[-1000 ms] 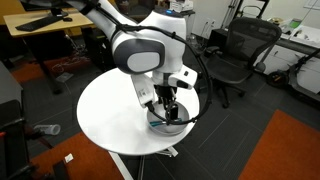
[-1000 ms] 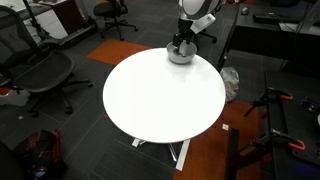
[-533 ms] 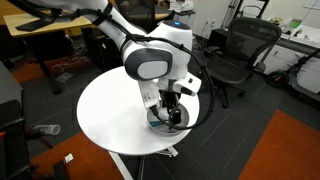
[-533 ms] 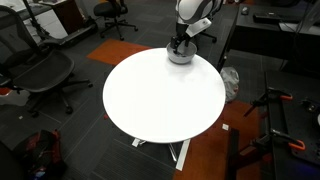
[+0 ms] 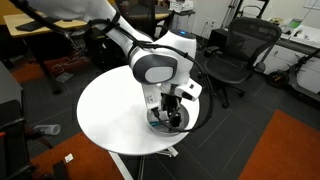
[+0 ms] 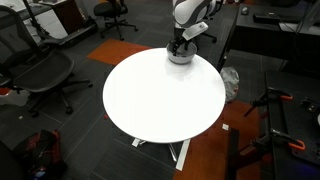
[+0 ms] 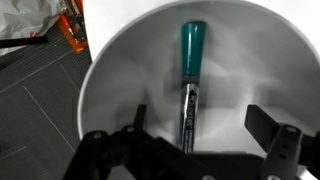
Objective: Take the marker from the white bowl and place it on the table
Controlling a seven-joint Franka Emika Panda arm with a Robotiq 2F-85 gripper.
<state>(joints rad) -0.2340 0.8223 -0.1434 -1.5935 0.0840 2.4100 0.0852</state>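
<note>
In the wrist view the slim marker (image 7: 189, 85) lies inside the smooth round white bowl (image 7: 118, 80), teal end toward 12 o'clock and dark end toward 6. The gripper (image 7: 198, 128) has its black jaws spread apart on either side of it.

Your round white table (image 5: 108, 112) shows a smooth, plain top in both exterior views. Directly on it stands the white bowl (image 5: 180, 128), upright and close to the table's rim rather than at its middle; in an exterior view you see it at the far edge (image 6: 180, 57). In your wrist view the bowl's greyish inside (image 7: 255, 70) fills most of the picture.
</note>
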